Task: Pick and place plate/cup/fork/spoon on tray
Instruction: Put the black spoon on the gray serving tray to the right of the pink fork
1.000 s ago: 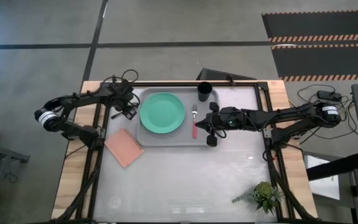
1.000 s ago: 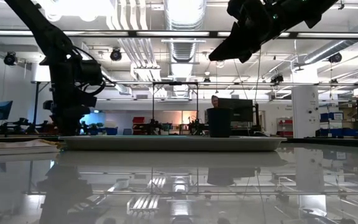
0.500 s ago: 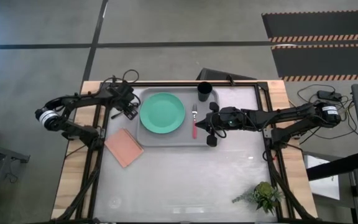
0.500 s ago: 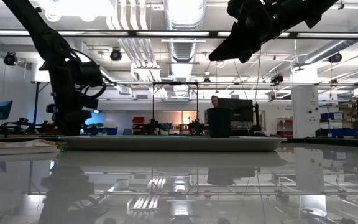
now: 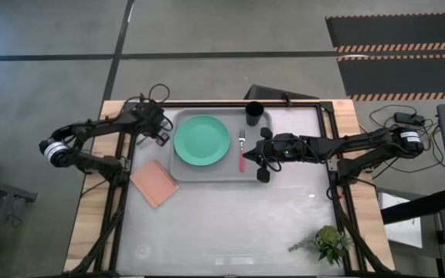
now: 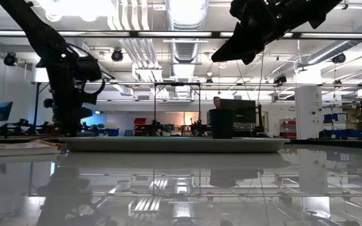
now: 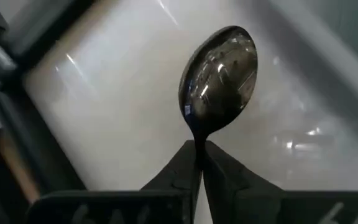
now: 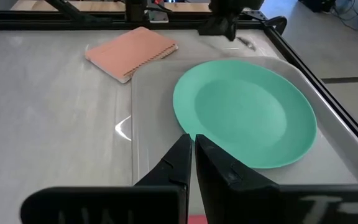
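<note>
Gripping spoon [image 7: 219, 78] (left jaws pinched)

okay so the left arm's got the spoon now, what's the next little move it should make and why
Probably carry the spoon over the tray toward the bare strip beside the fork. The left gripper is shut on the spoon's handle, just off the tray's left edge. The plate, fork and cup already sit on the tray, so only the spoon remains.

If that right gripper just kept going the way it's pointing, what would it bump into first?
Most likely the green plate on the tray: the shut right gripper points straight at its near rim, though how high it hangs above the tray is unclear.
</note>
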